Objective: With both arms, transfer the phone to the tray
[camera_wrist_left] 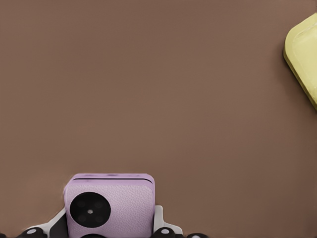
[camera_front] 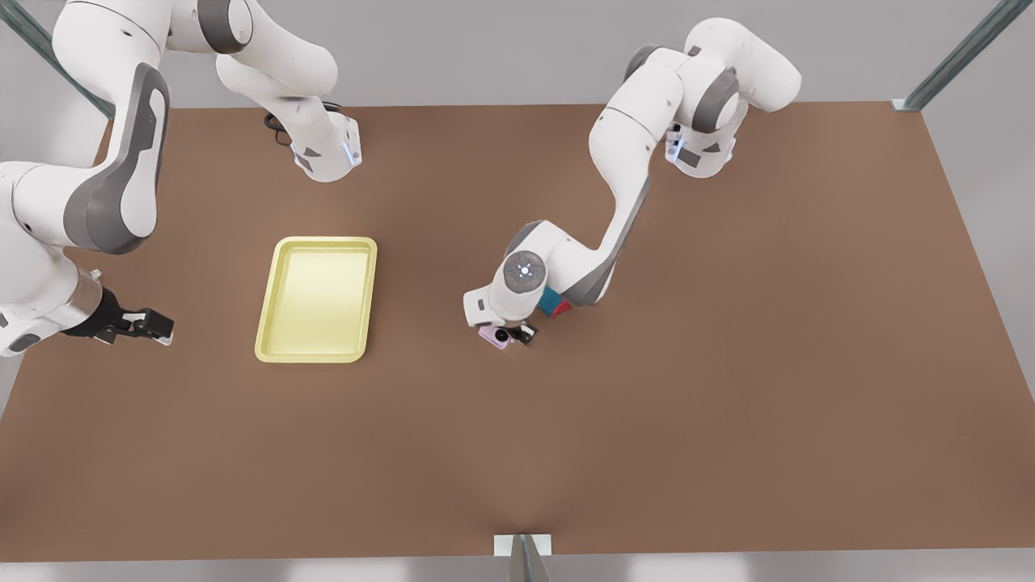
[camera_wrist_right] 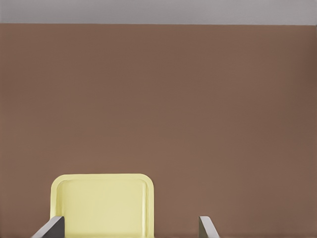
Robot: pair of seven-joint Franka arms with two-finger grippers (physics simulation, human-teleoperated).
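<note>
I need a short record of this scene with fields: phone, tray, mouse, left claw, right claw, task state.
phone: pale lilac phone on the brown table, between the left claw's fingers
tray: yellow tray, nothing in it
mouse: teal-and-red mouse, partly hidden under the left arm
left claw: left claw down at the phone; grip cannot be judged
right claw: right claw open, waiting beside the tray
task state: phone not yet in tray

Lilac phone (camera_wrist_left: 110,208) with black circles, pale yellow tray (camera_front: 317,299), brown table (camera_front: 728,364).
</note>
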